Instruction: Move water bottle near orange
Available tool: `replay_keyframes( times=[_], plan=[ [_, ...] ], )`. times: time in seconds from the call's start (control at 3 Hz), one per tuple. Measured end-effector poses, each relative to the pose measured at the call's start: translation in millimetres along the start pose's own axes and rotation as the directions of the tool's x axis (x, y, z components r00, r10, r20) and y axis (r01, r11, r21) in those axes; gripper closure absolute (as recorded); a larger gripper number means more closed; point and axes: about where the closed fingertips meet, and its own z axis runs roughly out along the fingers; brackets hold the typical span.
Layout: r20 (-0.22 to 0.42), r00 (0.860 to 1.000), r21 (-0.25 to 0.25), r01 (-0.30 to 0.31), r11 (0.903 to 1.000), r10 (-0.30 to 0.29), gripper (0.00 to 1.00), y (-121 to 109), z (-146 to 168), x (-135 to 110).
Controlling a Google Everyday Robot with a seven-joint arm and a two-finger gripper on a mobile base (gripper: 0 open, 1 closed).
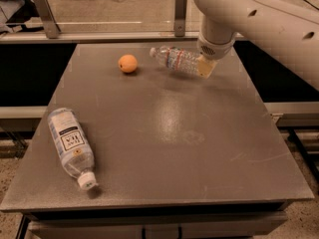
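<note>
The water bottle (175, 60) is slim, clear and ribbed with a red-and-teal label band. It hangs sideways just above the far part of the grey table (164, 133), cap end pointing left. My gripper (205, 66) is shut on its base end, under the white arm coming in from the upper right. The orange (128, 63) sits on the table a short way left of the bottle's cap.
A fatter clear bottle with a large white black-lettered label (71, 147) lies on its side near the table's front left edge. A rail with two metal posts (181, 6) runs behind the table.
</note>
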Motion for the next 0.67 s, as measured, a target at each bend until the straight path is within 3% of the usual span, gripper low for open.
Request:
replay_keyframes(
  times=[0.67],
  plan=[
    [-0.001,1.000,-0.006,0.027,0.9996,-0.027,1.00,5.0,2.4,-2.9]
  ],
)
